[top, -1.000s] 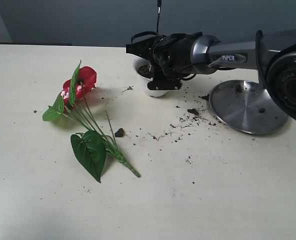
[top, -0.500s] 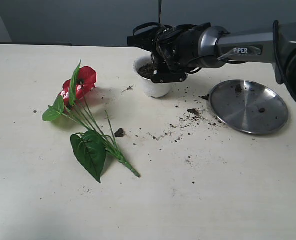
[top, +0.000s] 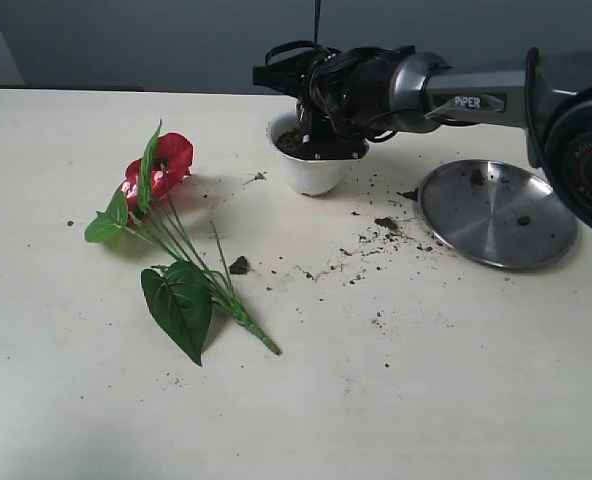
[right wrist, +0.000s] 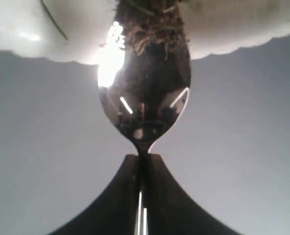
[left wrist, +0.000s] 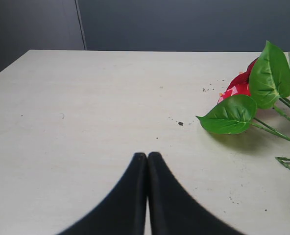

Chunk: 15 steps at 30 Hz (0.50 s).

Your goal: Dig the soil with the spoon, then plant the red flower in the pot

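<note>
Only in the right wrist view is the bowl of the spoon (right wrist: 145, 98) seen close. It is shiny and its tip is buried in the fibrous soil (right wrist: 152, 24) at the scalloped white rim of the pot (right wrist: 37, 34). In the exterior view part of that bowl shows below the gripper's fingers, and the thin handle is seen standing up above the wrist.

The red flower (top: 166, 160) is shown whole only in the exterior view. It lies flat on the tabletop (top: 426, 380), well apart from the pot and to its left. In the left wrist view only a red bloom and a few green leaves and stems are caught.

The tabletop is pale cream and matte. Dark crumbs (top: 381, 225) are scattered between the pot and a round steel plate (top: 496, 212) (a few specks lie on the plate too). A small clump (top: 239, 265) lies just beside the flower's stems. A grey-blue wall (top: 126, 40) is seen behind.

The right gripper (right wrist: 144, 159) is closed to a narrow gap on the spoon's handle and is held over the pot. The left gripper (left wrist: 147, 161) is closed completely, its fingers pressed flat against each other, above bare tabletop near the flower.
</note>
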Each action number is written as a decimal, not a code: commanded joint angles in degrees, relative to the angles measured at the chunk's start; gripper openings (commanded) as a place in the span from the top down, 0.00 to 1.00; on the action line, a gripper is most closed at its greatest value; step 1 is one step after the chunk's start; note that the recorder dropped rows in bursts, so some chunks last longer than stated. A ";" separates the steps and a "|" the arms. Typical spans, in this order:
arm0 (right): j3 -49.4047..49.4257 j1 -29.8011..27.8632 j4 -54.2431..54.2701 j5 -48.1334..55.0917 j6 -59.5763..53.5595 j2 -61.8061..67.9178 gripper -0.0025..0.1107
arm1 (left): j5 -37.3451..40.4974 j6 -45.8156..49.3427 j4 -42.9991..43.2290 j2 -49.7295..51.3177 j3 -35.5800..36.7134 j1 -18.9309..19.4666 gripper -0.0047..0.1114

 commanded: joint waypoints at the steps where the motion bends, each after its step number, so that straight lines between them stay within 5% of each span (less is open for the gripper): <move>1: -0.24 -0.72 0.96 -0.51 -0.38 0.70 0.98 | -0.62 -0.12 0.00 -0.27 0.28 -0.18 0.96; 15: -0.24 -0.62 2.94 -1.73 -0.44 2.07 0.98 | -0.62 -0.12 0.00 -0.27 0.28 -0.18 0.96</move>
